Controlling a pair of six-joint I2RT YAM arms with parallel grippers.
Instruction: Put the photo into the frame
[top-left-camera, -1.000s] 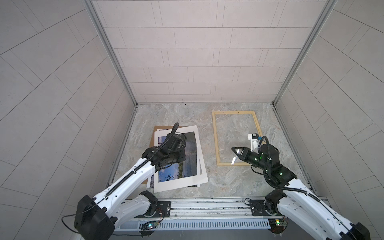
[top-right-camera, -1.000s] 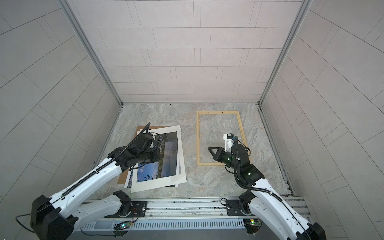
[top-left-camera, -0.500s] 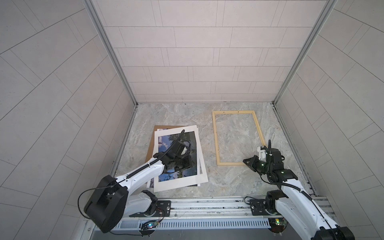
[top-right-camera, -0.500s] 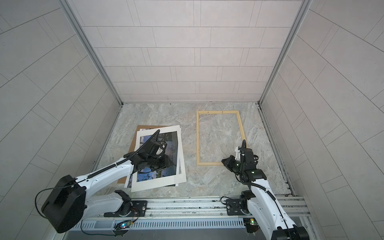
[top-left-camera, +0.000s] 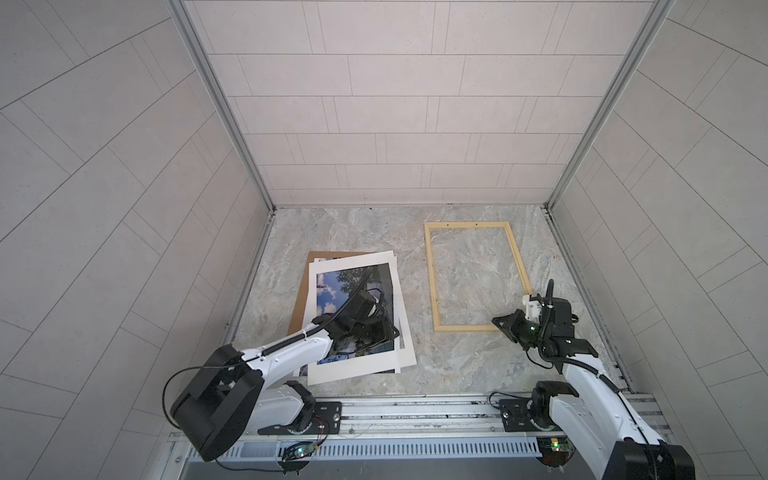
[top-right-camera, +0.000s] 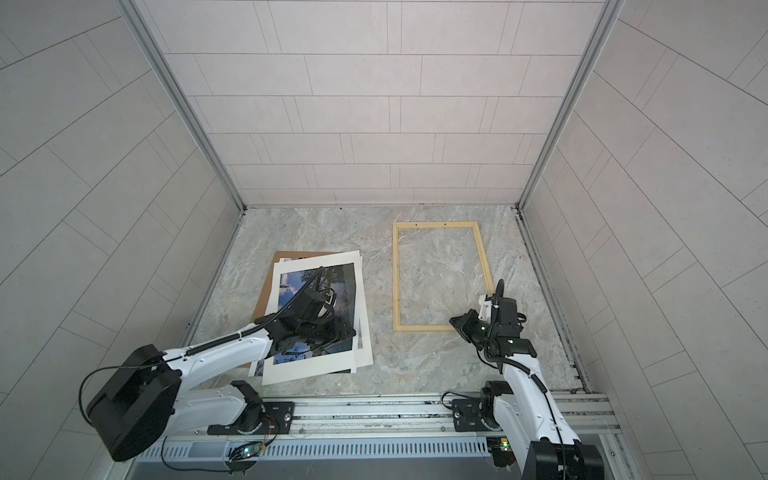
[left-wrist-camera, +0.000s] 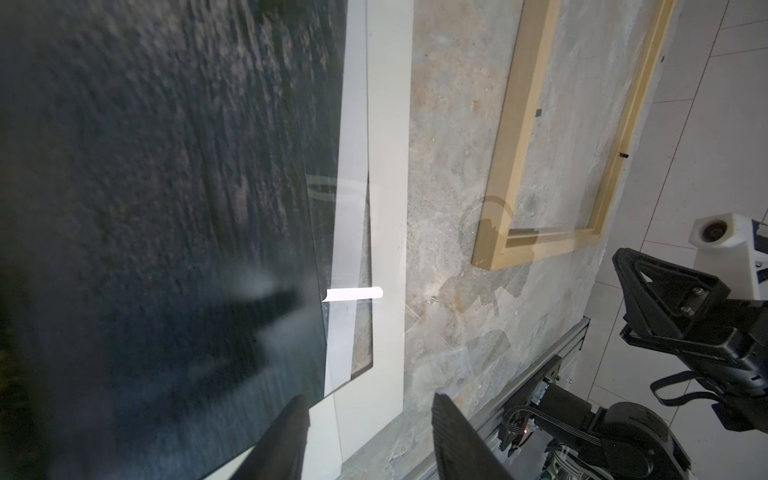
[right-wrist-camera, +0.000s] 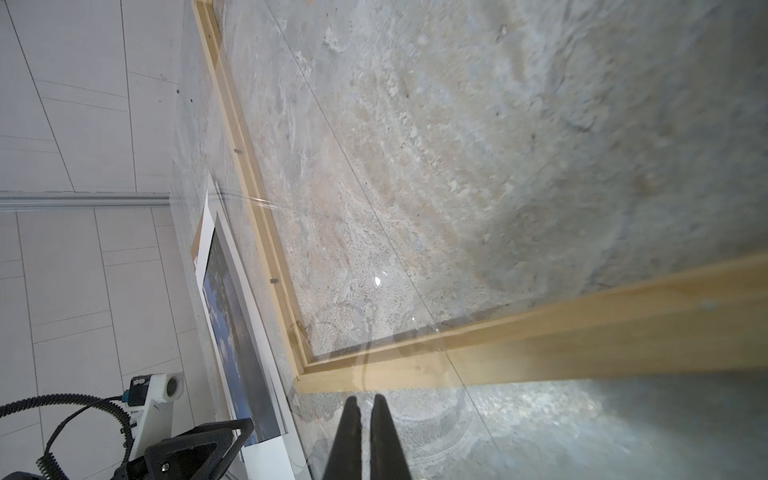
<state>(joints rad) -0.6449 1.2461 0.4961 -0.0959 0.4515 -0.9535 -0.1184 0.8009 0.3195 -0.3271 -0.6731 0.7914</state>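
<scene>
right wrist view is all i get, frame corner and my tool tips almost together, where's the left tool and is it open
observer: The left tool hangs over the near end of the large sky-and-water photo print, jaws apart, gripping nothing I can see.
operator: is any of the photo in the frame yet
observer: No. In a top view the pale wood rectangular frame lies apart to the photo's right, with only the grey marbled tabletop showing inside it.
operator: whats under the photo
observer: It sits in a skewed stack of white sheets on a plain brown backing board, which pokes out along the left and far edges.
</scene>
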